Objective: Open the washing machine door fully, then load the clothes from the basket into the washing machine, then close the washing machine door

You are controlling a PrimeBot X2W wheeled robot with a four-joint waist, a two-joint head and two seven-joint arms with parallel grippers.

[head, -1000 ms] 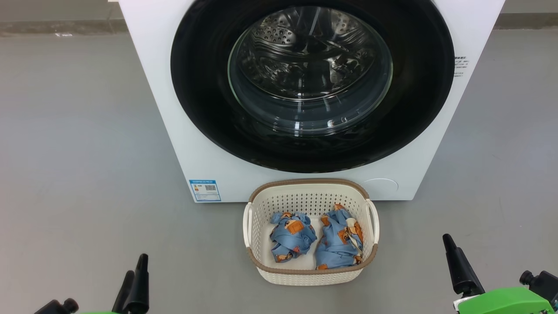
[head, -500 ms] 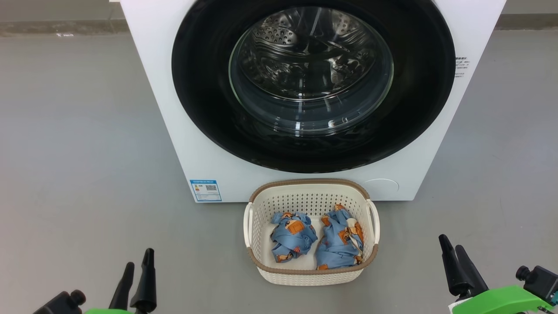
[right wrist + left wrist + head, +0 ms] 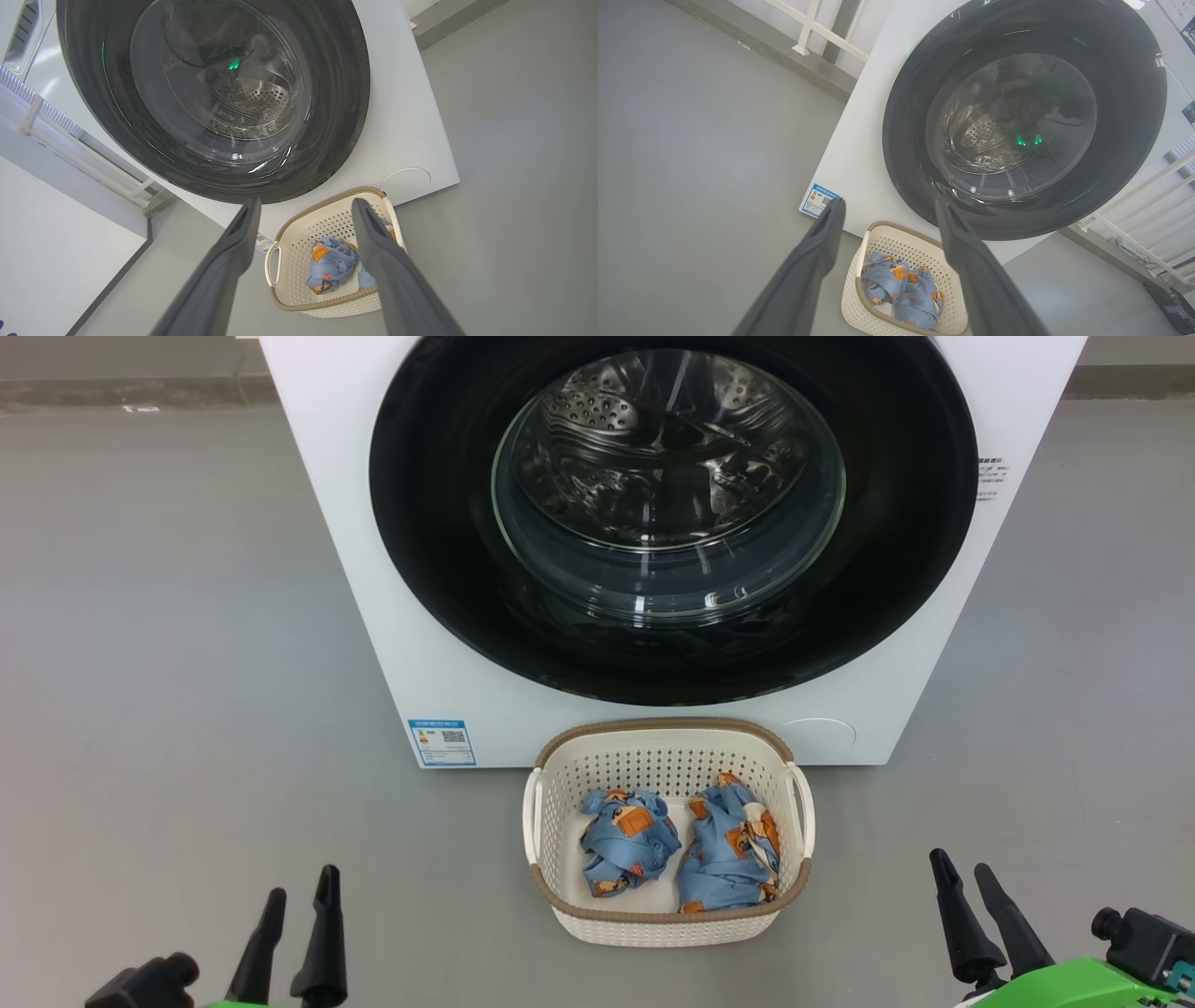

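As far as these views show, the task is at its very beginning. The washing machine [image 3: 355, 616] sits on the grey floor [image 3: 168, 663] at the far side of the scene. The washing machine door [image 3: 429, 523] lies shut against its white front, with the glossy black rim flush along the part that is visible. The steel drum [image 3: 644, 420] can be seen through the bulging glass. I can make out no handle or catch on the rim from here, so I cannot tell which edge should be pulled.

The basket [image 3: 667, 924] rests on the floor just in front of the machine, below the door's lowest arc and a little right of the blue label sticker [image 3: 441, 742]. The clothes [image 3: 627, 840] are both inside it: two crumpled blue bundles side by side, one left and one right, close together on the basket's bottom. Nothing hangs over the rim.

The left jaws stand spread and empty at the near left, over bare floor and well apart from the basket. The right jaws are likewise spread and hold nothing at the near right, also well apart from it.

All three steps are left: swinging the door fully open, moving both garments into the drum, and shutting the door. In my judgement the door must be opened first, since while closed it bars the way to the drum.
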